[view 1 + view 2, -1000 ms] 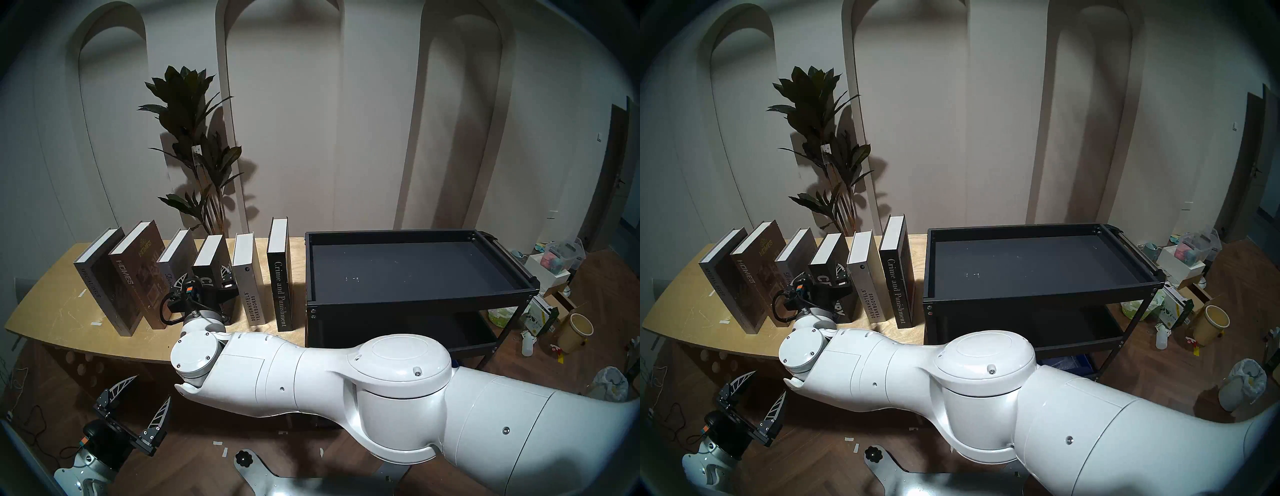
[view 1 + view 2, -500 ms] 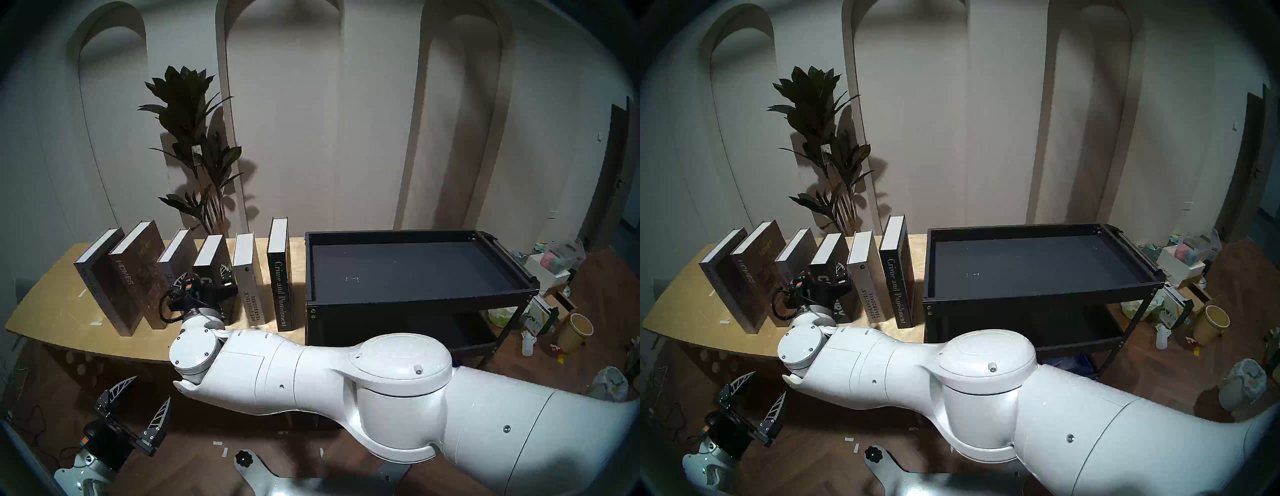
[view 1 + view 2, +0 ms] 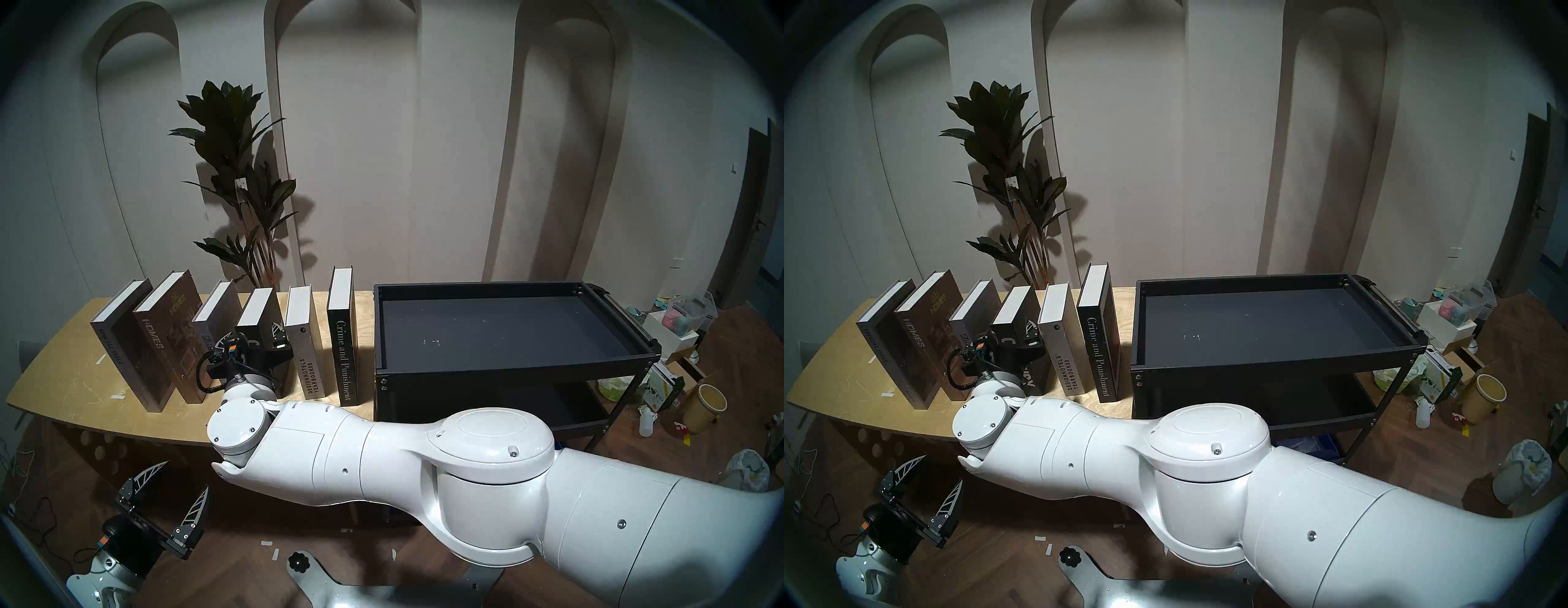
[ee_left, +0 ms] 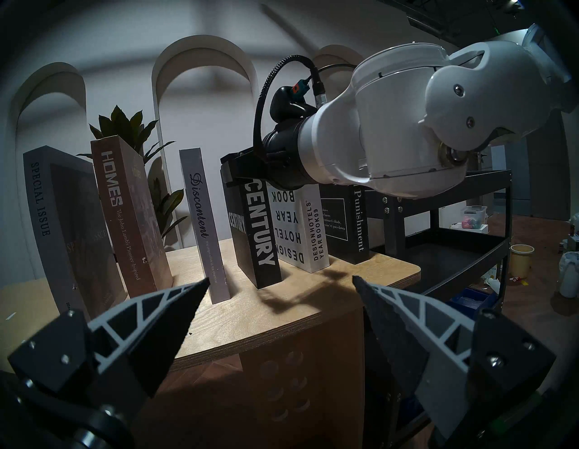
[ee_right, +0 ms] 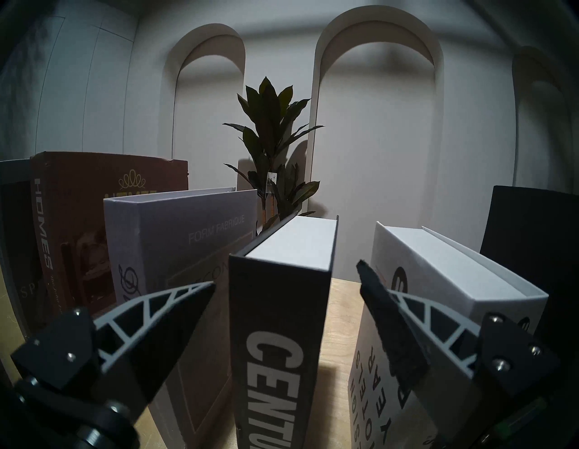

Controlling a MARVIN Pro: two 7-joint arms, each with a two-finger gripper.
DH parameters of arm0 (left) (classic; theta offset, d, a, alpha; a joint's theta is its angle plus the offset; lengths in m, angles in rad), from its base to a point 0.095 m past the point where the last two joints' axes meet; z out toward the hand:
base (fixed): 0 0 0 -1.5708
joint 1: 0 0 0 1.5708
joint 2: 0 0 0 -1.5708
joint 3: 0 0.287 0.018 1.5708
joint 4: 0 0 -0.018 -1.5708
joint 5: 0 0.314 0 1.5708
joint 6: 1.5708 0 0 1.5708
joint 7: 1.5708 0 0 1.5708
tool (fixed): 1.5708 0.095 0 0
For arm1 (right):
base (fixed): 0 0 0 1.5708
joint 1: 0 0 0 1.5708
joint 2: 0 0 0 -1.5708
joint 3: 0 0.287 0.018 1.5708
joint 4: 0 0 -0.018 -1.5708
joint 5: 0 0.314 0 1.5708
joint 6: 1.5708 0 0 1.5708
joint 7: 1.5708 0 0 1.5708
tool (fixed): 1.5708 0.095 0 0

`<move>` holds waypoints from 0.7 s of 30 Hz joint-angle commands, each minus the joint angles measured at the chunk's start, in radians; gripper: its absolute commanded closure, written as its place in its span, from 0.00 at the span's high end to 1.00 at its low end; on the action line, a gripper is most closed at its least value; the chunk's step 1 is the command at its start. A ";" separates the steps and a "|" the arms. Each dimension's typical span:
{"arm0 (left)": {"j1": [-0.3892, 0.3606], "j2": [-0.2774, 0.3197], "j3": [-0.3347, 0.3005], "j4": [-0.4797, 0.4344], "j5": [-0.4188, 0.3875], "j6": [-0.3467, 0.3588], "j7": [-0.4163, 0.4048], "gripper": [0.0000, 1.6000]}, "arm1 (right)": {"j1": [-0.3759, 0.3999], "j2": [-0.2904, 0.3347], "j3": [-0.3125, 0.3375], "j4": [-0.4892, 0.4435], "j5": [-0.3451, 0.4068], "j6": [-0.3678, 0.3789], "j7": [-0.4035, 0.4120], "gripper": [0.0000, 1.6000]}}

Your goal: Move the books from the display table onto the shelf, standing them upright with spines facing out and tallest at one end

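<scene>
Currently all six books stand upright in a row on the desk (image 3: 63,382), spines toward the robot; the black shelf (image 3: 509,365) just beside its right end has a bare top tray. Left to right: Special Issue (image 3: 123,339), Homes (image 3: 163,335), Discontent (image 3: 214,312), Century (image 3: 259,312), Design Hotels Yearbook 09 (image 3: 303,339), Crime and Punishment (image 3: 343,352). Right gripper (image 5: 286,283) is spread wide and level, straddling the top of Century's spine, one finger on each side; the wrist view shows gaps between pads and covers, so no contact, nothing held. From the head views the gripper body and wrist block most of Century's spine and the lower half of Discontent's, so only "C" or "RY" fragments read. Right wrist view cuts off every book's foot; Special Issue is a dark sliver at the left edge and Crime and Punishment just a black slab at the right edge, title unreadable. Left gripper (image 3: 169,488) hangs low in front of the desk edge, wide and empty, well apart from the books. Left wrist view has the right forearm across the tops of Century, the Yearbook and Crime and Punishment, hiding "Crime and". Plant (image 3: 242,178) behind the desk; its pot is hidden by the books. Shelf's lower tiers are dark and partly behind the right arm, contents not readable. Floor clutter at far right is too small to identify.
</scene>
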 commanded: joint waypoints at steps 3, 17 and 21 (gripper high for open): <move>-0.003 0.002 0.000 -0.008 -0.001 -0.002 -0.001 1.00 | -0.002 -0.016 0.007 -0.005 -0.003 -0.003 -0.009 0.00; -0.005 0.002 0.000 -0.007 -0.001 -0.002 -0.002 1.00 | -0.006 -0.016 0.010 -0.034 -0.007 -0.009 -0.030 0.00; -0.005 0.002 0.000 -0.007 -0.001 -0.002 -0.002 1.00 | -0.003 -0.016 0.012 -0.046 -0.009 -0.011 -0.037 0.00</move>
